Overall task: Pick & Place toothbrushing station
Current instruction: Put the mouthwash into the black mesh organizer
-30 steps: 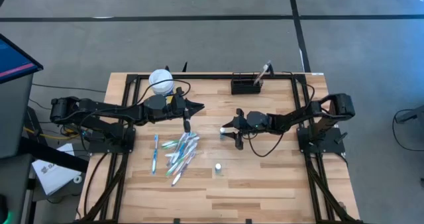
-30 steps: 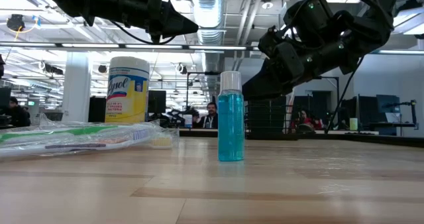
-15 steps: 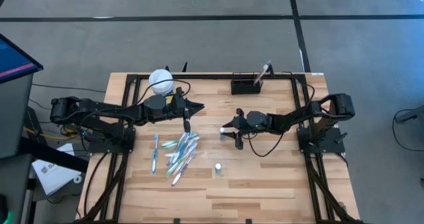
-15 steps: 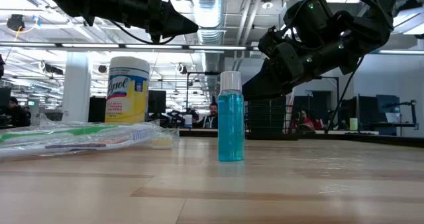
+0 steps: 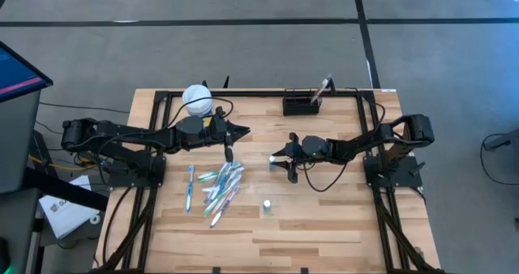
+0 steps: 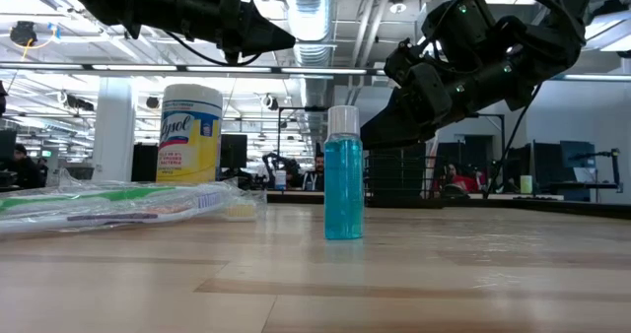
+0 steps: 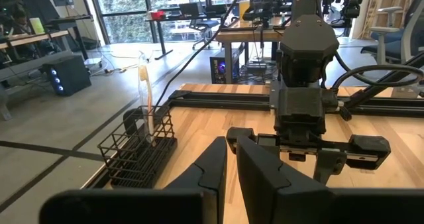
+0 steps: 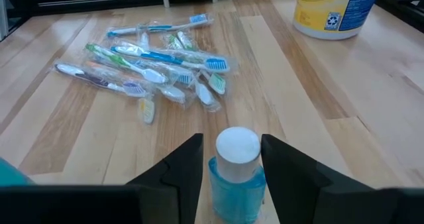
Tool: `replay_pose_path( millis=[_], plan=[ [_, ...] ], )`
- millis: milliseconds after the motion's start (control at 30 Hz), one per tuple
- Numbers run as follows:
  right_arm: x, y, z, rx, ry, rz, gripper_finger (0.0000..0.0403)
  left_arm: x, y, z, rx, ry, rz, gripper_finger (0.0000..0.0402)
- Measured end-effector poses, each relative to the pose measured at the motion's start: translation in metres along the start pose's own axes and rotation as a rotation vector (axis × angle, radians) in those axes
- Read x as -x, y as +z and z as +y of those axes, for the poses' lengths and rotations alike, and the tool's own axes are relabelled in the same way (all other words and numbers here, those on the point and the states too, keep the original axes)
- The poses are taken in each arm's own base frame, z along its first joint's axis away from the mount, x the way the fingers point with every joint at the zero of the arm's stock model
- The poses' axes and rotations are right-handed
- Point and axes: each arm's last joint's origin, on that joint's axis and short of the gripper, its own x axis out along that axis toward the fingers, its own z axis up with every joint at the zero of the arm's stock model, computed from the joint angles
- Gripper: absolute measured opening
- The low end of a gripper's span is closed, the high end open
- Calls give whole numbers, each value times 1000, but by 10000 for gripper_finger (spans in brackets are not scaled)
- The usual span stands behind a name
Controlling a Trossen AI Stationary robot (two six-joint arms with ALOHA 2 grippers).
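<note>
The toothbrushing station [image 5: 302, 105] is sitting at the worktop's [image 5: 324, 225] far edge, holding one upright toothbrush [image 7: 145, 95]. Nearer than the station, the right pincer [image 8: 228, 159] is straddling a small blue bottle [image 8: 235, 174], fingers apart and not yet gripping. Left of the station, the left pincer [image 7: 228, 164] is hovering, fingers nearly together, empty, above a toothbrush pile [image 5: 219, 185].
</note>
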Motion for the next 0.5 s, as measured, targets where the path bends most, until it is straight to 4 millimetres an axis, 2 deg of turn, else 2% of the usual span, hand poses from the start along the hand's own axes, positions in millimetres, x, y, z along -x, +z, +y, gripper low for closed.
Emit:
replay_pose_path(
  millis=[500],
  plan=[
    [0,0,0,-1,0,0,124,0,0,0,0,2,0,31]
  ],
)
